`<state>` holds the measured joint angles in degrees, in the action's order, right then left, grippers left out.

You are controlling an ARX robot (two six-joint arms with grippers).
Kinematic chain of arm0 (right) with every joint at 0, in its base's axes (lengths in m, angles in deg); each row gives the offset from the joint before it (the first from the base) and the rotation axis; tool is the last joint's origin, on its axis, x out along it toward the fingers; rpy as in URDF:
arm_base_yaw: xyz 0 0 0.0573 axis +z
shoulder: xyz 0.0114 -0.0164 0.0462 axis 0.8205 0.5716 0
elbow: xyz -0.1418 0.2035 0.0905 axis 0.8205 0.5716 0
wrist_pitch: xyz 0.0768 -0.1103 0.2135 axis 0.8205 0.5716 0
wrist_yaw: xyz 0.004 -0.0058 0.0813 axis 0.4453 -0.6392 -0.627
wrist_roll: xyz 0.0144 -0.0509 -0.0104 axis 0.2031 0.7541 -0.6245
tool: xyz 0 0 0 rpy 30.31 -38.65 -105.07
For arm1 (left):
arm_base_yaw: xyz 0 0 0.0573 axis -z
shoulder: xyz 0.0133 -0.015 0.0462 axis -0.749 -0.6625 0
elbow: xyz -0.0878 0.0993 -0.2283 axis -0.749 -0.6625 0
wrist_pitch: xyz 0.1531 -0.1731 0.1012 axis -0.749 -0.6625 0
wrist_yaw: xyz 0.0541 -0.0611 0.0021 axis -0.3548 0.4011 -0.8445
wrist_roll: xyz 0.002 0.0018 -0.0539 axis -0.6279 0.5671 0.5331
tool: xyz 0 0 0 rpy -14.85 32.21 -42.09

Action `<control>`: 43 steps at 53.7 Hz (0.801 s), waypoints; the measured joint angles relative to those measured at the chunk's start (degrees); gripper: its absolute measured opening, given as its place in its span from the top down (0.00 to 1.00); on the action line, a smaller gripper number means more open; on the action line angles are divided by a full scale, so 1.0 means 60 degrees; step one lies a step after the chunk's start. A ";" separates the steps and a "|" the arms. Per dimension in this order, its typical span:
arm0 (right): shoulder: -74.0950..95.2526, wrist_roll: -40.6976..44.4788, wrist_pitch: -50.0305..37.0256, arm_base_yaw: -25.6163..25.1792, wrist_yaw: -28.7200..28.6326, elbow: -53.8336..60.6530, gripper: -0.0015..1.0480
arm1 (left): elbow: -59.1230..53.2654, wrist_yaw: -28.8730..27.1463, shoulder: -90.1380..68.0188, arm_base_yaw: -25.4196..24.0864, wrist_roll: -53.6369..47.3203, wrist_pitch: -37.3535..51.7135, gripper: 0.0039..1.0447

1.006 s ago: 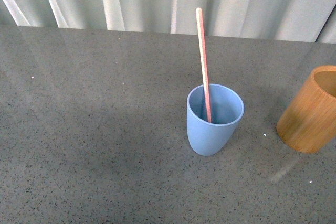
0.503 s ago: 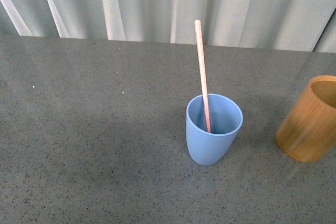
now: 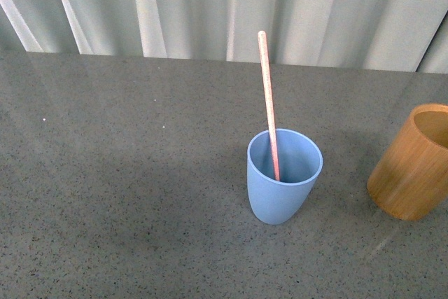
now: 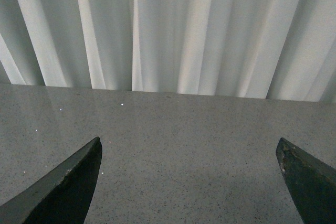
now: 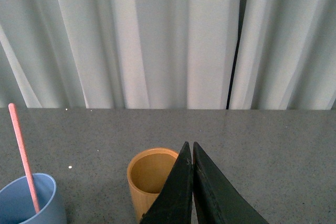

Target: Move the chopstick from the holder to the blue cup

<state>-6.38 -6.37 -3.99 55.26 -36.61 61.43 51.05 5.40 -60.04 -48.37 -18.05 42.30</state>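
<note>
- On the tabletop [image 3: 105, 194], toward its left side, the grey speckled surface is bare; a pale pleated curtain [image 3: 210, 5] hangs along the far edge.
- Above that stretch the left pincer [image 4: 189, 182] hangs with its two dark jaws spread wide and nothing between them, looking only at stone and curtain. It seems parked out of the way, having no visible part in the job.
- Near the middle stands the blue cup [image 3: 283, 187], upright, with the chopstick [image 3: 267, 96] inside it. The stick's lower end rests in the cup's bottom and its shaft leans back against the far rim, which is what keeps it standing; roughly half its length rises above the rim.
- To the right, apart from the cup, stands the holder [image 3: 409, 166], upright. The right wrist view looks into its mouth, and what shows of the inside is empty.
- Over the holder's near side the right pincer [image 5: 192, 182] has its jaws pressed together and grips nothing.
- Judged from this, the transfer looks complete. Neither pincer touches anything, and nothing stands between cup and holder to snag a retreating arm.
</note>
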 joint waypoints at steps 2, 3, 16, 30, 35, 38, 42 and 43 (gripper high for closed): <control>-0.0098 0.0000 0.0066 0.0000 0.0000 0.0029 0.99 | 0.0000 0.0000 0.0000 0.0000 0.0000 0.0000 0.06; -0.0120 0.0000 0.0084 0.0000 0.0000 0.0036 0.99 | 0.0000 0.0000 0.0000 0.0000 0.0000 0.0000 0.06; -0.0918 -0.0004 0.0506 0.0000 0.0000 0.0273 0.99 | 0.0000 0.0004 0.0004 0.0000 0.0000 0.0000 0.06; -0.2229 -0.0004 0.1829 -0.0004 0.0000 0.0277 0.99 | 0.0000 -0.0007 0.0011 0.0000 0.0000 0.0000 0.06; -0.2229 -0.0004 0.1829 -0.0004 0.0000 0.0277 0.99 | 0.0000 -0.0007 0.0011 0.0000 0.0004 0.0000 0.06; -0.2229 -0.0004 0.1829 -0.0004 -0.0004 0.0277 0.99 | 0.0000 -0.0007 0.0011 0.0000 0.0000 0.0000 0.06; -0.2237 -0.0004 0.1832 -0.0004 0.0000 0.0277 0.99 | 0.0000 -0.0007 0.0011 0.0000 0.0000 0.0000 0.06; -0.2237 0.0004 0.1832 -0.0004 0.0000 0.0277 0.97 | 0.0000 -0.0007 0.0011 0.0000 0.0000 0.0000 0.06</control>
<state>-19.80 -6.35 7.00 55.23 -36.61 63.09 51.05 5.35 -59.98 -48.37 -18.05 42.30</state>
